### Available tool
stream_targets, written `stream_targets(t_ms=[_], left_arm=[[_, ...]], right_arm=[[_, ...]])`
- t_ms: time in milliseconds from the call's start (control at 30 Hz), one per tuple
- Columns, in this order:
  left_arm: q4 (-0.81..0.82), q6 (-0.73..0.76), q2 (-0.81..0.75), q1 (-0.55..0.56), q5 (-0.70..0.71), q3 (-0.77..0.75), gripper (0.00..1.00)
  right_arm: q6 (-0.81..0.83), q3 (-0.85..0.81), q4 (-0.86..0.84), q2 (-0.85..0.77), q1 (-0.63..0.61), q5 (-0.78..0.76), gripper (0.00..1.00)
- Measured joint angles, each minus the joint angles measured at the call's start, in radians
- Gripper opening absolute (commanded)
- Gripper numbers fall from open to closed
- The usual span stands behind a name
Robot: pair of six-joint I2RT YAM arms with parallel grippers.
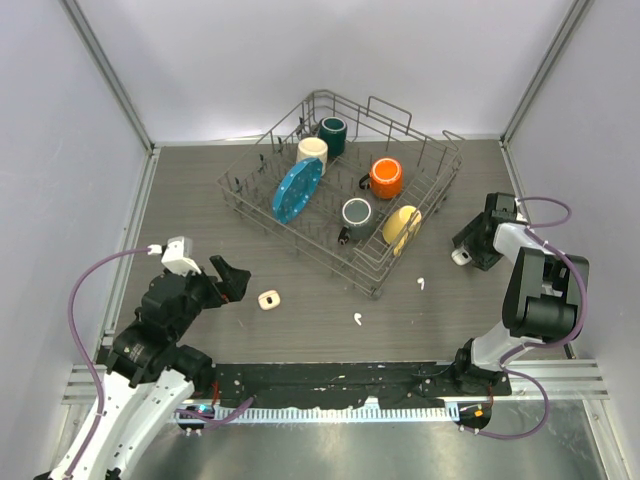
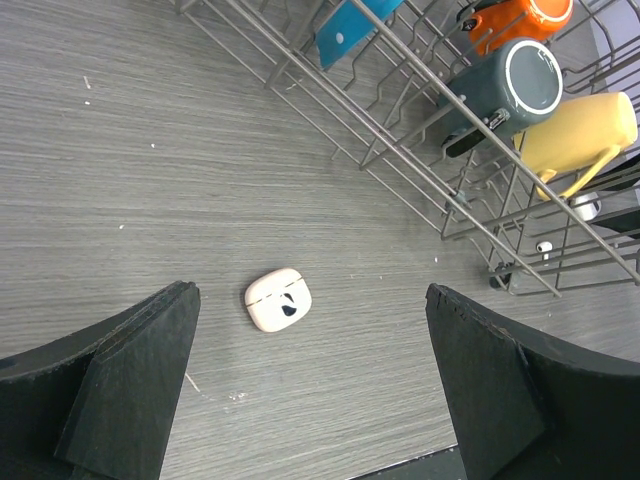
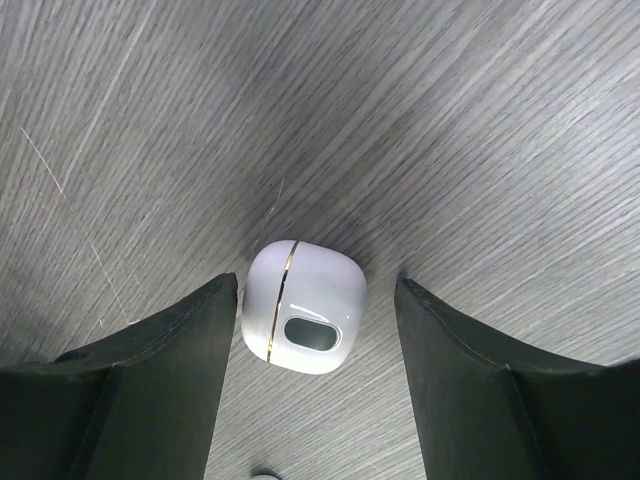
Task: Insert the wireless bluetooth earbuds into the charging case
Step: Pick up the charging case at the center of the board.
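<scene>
A closed cream-beige charging case [image 1: 268, 299] lies on the grey table, just right of my open, empty left gripper [image 1: 228, 282]. In the left wrist view the case [image 2: 278, 299] lies ahead of the gripper [image 2: 310, 300], nearer its left finger. A closed white charging case [image 3: 305, 320] with a gold seam lies flat between the spread fingers of my right gripper [image 3: 318, 288], untouched. From above that gripper [image 1: 468, 250] is low at the right. Two white earbuds [image 1: 421, 283] [image 1: 357, 319] lie loose on the table. No cream-beige earbuds show.
A wire dish rack [image 1: 372, 280] fills the table's middle and back, holding a blue plate [image 1: 297, 189] and teal, cream, orange [image 1: 386, 177], grey and yellow [image 1: 401, 226] mugs. Its near corner stands close to the loose earbuds. Grey walls enclose the table.
</scene>
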State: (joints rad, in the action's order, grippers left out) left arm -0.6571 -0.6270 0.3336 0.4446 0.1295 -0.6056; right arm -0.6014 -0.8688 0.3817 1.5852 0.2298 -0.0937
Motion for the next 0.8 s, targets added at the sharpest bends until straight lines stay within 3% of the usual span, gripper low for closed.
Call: stream_targets(t_ms=[800], left_arm=[[0.000, 0.008, -0.020, 0.000, 0.000, 0.000, 1.00]], right_arm=[[-0.093, -0.021, 0.014, 0.025, 0.001, -0.010, 0.62]])
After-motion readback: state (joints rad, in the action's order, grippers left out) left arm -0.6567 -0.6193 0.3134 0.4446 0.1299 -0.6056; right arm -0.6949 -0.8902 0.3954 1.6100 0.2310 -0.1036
